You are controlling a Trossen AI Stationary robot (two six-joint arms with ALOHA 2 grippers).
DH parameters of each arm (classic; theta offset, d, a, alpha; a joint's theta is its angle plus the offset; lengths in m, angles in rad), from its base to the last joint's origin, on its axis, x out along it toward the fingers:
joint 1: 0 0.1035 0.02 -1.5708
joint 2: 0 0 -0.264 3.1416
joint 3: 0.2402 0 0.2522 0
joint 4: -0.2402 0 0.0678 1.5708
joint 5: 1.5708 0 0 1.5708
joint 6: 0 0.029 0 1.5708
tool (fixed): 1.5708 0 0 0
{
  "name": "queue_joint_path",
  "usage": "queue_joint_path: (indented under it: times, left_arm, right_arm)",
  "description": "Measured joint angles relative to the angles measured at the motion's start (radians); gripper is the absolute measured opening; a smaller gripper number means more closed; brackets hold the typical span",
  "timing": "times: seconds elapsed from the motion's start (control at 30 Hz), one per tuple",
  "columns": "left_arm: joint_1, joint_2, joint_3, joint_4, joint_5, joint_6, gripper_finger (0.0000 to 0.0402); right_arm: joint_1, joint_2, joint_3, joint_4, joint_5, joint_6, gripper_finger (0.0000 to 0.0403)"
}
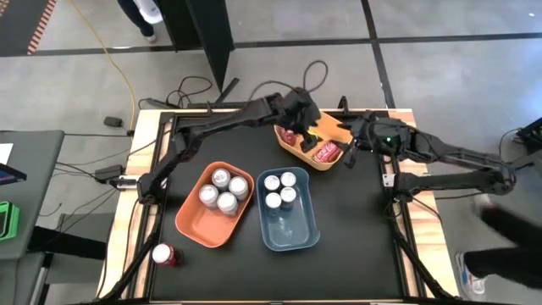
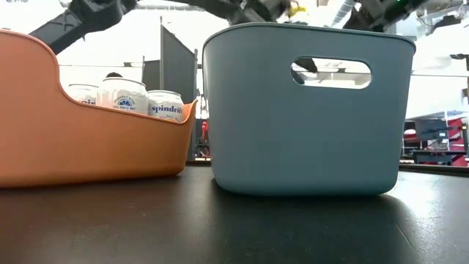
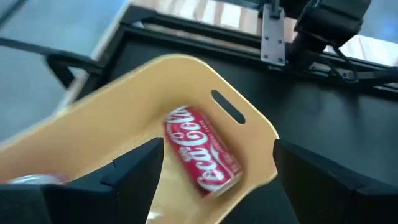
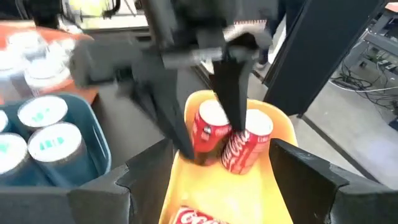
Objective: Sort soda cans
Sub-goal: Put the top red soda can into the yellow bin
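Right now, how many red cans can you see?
4, perhaps more hidden under the left arm. Three are in the yellow bin: two upright, one lying down. A fourth red can stands on the table's near-left corner.

Floor (image 1: 440, 21): grey, crossed by dark seam lines, seen from above around the table.
Striped marking (image 1: 47, 24): red and dark stripes on the floor past the table's far left corner.
Yellow cable (image 1: 118, 72): trails over the floor toward the table's far left corner.
Dark panel (image 1: 203, 34): upright, standing past the table's far edge.
Side desk (image 1: 25, 203): grey, beside the table's left edge.
Person (image 1: 140, 15): legs and light shoes only, on the floor far off.
Room behind (image 2: 432, 139): bright, with shelving and red items at a distance.
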Motion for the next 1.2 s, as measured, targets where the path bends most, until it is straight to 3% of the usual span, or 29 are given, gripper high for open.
queue_joint_path:
  times: [0.23, 0.5, 0.67, 0.93, 1.2]
  left_arm:
    - [0.006, -0.183, -0.026, -0.091, -0.058, 0.08, 0.0296]
    - [0.051, -0.381, -0.135, -0.069, -0.08, 0.191, 0.0296]
    - [0.146, -0.523, -0.272, -0.026, -0.058, 0.202, 0.0296]
    - [0.306, -0.776, -0.654, 0.205, 0.032, 0.195, 0.0296]
    - [0.423, -0.965, -1.017, 0.517, 0.059, 0.106, 0.0296]
  right_arm:
    - [-0.015, 0.092, 0.13, -0.236, -0.014, 0.081, 0.0286]
    - [-0.107, 0.361, 0.277, -0.378, -0.028, 0.143, 0.0286]
    - [-0.185, 0.547, 0.367, -0.491, -0.128, 0.136, 0.0286]
    - [-0.217, 0.765, 0.533, -0.685, -0.144, -0.225, 0.0286]
    - [-0.173, 0.879, 0.649, -0.755, -0.138, -0.658, 0.0286]
